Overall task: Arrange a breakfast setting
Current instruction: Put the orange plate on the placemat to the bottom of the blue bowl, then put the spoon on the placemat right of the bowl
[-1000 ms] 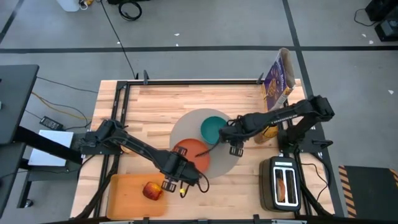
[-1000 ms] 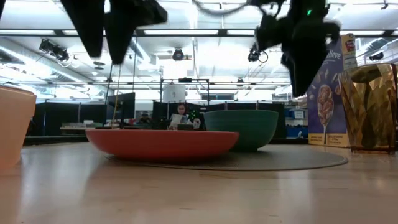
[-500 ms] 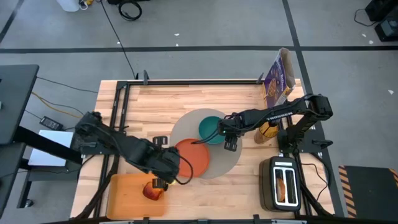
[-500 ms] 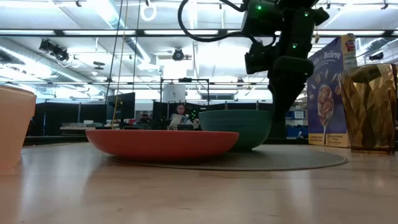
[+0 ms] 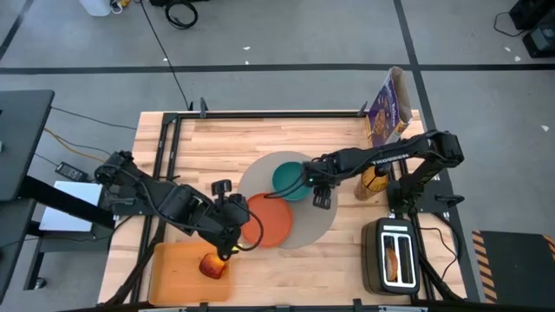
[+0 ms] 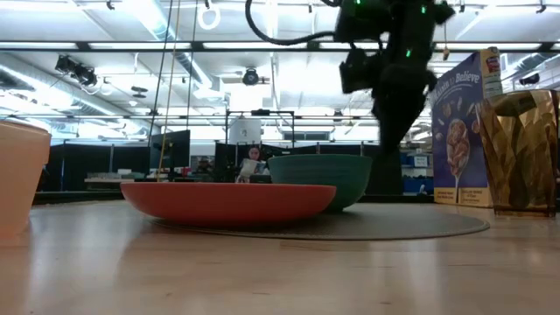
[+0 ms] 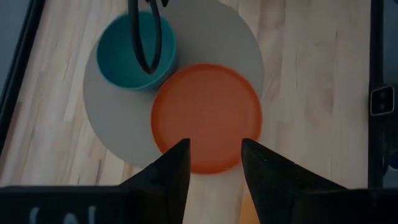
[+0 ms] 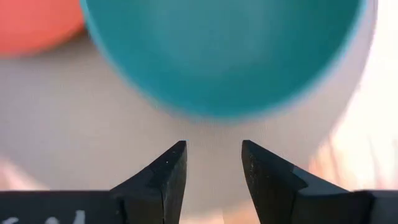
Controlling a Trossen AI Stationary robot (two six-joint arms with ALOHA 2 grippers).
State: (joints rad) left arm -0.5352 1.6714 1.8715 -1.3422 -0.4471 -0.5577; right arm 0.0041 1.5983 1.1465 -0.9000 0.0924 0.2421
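So the grey placemat (image 5: pixel 323 224) is laid out roughly mid-desk, a touch toward 3 o'clock. Two things are seen sitting on it: the teal bowl (image 5: pixel 285 180) up at about 12 o'clock of the mat, and the orange plate (image 5: pixel 270 222) down around 7 o'clock, its edge spilling just past the mat's rim. Bowl and plate are just beside each other; from the low view the plate (image 6: pixel 226 203) is seen overlapping the front of the bowl (image 6: pixel 320 178), both low on the mat (image 6: pixel 411 227).

The right gripper (image 5: pixel 319 186) is held at the 3 o'clock side of the bowl, just beside its rim. In its wrist view the jaws are seen spread apart with nothing between them, the bowl (image 8: pixel 224 56) filling the space ahead and the mat (image 8: pixel 93 149) underneath.

The left gripper (image 5: pixel 232 247) is parked off the plate's 8 o'clock edge, over the near desk. Its jaws are also spread and empty, with the plate (image 7: pixel 206 117), bowl (image 7: pixel 124 53) and mat (image 7: pixel 217 37) all caught in its wrist view.

The red apple (image 5: pixel 211 265) is left on the orange tray at the desk's 7 o'clock corner, right near the left gripper. A toaster (image 5: pixel 395 256) is parked at 4 o'clock, and a cereal box (image 5: pixel 388 108) is stood at about 2 o'clock.
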